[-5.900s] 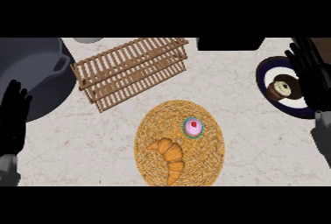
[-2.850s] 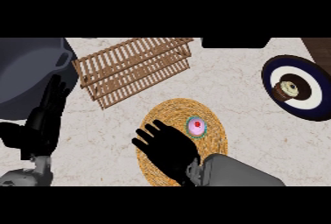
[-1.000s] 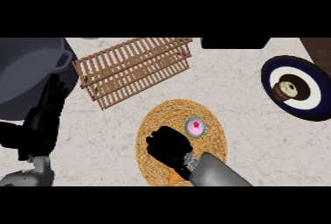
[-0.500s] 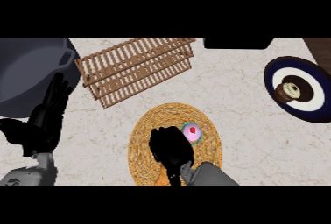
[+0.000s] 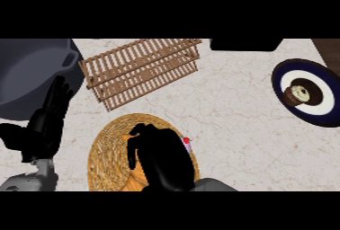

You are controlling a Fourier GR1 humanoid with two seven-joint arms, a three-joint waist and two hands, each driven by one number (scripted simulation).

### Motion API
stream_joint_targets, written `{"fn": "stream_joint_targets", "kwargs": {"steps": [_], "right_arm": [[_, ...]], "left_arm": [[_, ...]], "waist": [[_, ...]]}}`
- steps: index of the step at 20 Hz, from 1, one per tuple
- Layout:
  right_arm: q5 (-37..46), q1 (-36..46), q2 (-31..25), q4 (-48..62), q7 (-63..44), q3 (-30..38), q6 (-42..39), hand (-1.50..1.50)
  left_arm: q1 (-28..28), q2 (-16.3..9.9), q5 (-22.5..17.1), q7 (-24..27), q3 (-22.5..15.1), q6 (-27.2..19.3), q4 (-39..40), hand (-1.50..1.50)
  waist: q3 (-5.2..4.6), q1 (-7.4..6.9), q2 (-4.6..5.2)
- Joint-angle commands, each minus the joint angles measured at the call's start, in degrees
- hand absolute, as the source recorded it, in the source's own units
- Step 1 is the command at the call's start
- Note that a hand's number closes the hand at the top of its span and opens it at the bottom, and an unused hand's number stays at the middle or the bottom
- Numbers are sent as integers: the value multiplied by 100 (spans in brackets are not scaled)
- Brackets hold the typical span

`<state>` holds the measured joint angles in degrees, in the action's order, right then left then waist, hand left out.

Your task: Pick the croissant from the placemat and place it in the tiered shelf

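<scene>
The round woven placemat [image 5: 106, 152] lies at the lower middle of the head view. My right hand [image 5: 161, 157] sits on it, fingers curled down round the croissant [image 5: 135, 179], of which only an orange end shows beside the palm. A pink cupcake [image 5: 186, 143] peeks out at the hand's right edge. The wooden slatted tiered shelf [image 5: 143, 69] lies beyond the placemat, toward the upper left. My left hand [image 5: 43, 128] rests open at the left edge, fingers up.
A dark blue and white plate [image 5: 315, 105] holding a brown pastry [image 5: 300, 93] stands at the right edge. A large dark grey pan [image 5: 30, 74] fills the upper left corner. A black object [image 5: 246, 43] lies at the top.
My right hand came in over the placemat, covered the croissant and curled its fingers round it. The left hand has stayed at the left edge.
</scene>
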<state>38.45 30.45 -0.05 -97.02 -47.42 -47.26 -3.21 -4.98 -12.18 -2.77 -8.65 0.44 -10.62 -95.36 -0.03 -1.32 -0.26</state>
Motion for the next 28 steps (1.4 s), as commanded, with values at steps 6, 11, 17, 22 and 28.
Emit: {"fn": "stream_joint_targets", "kwargs": {"steps": [6,11,17,22,28], "right_arm": [[145,1444,4,-943,-1655,1157,122,150],[-67,2501,3,15,-1935,1235,493,150],[144,2460,3,665,-1053,1899,598,150],[-82,2806,-70,2127,112,2789,1124,150],[-220,2963,4,3270,656,2347,2307,150]], "left_arm": [[70,-78,-85,-149,145,86,-175,0],[-76,146,146,-78,58,-126,37,0],[51,-54,39,-356,164,127,-454,0],[111,9,-42,-213,154,233,-377,0],[-356,151,130,-326,154,60,-29,0]], "waist": [[1,121,0],[-3,59,24],[1,63,26],[1,-2,59],[2,2,61]]}}
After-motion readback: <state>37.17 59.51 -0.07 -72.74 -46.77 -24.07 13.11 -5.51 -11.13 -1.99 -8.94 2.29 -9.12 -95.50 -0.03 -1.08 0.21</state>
